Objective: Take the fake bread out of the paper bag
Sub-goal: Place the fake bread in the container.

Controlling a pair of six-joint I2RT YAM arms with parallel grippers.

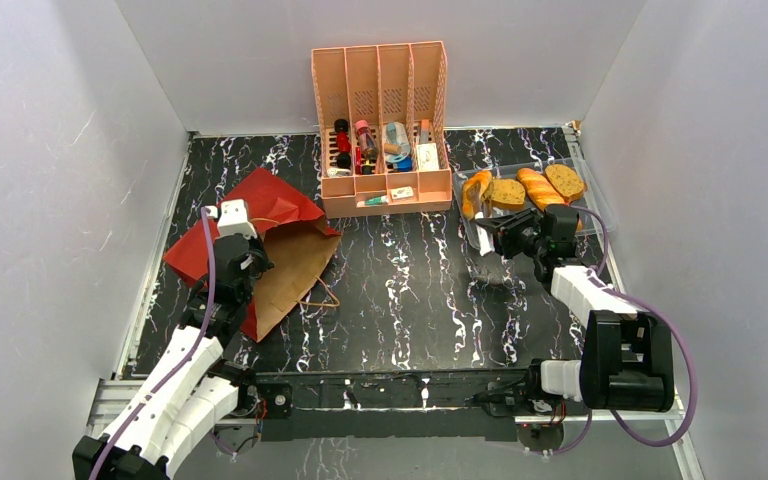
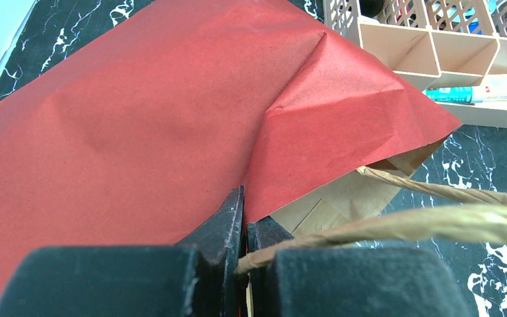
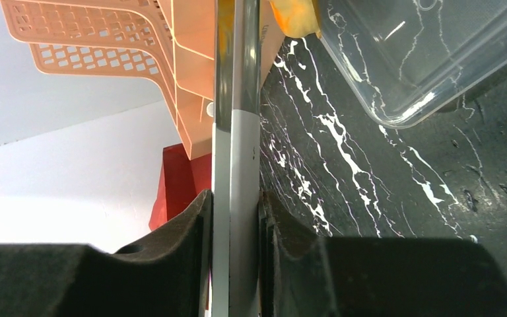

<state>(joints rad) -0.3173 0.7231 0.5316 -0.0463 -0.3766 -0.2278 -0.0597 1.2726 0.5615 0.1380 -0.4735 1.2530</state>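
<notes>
Across the near edge, both arm bases are bolted to a black, white-veined desk [image 1: 410, 290]; plain white walls [image 1: 50, 150] close three sides. Left jaws: clenched on the red edge of the paper bag [image 1: 295, 255], which lies on its side, left of centre. Its twine handle [image 2: 436, 221] runs against one finger; pinched or not, I cannot tell. Bag interior hidden. Right jaws: clamped on a flat grey-and-white strip [image 3: 236, 165], top end cut off, identity unclear. Farther right, the fake bread [image 1: 541, 187], four pieces, lies in a clear tray [image 3: 436, 56], well apart from the bag. Pink organizer [image 1: 345, 208] stands at the back between them, small bottles in its slots.
</notes>
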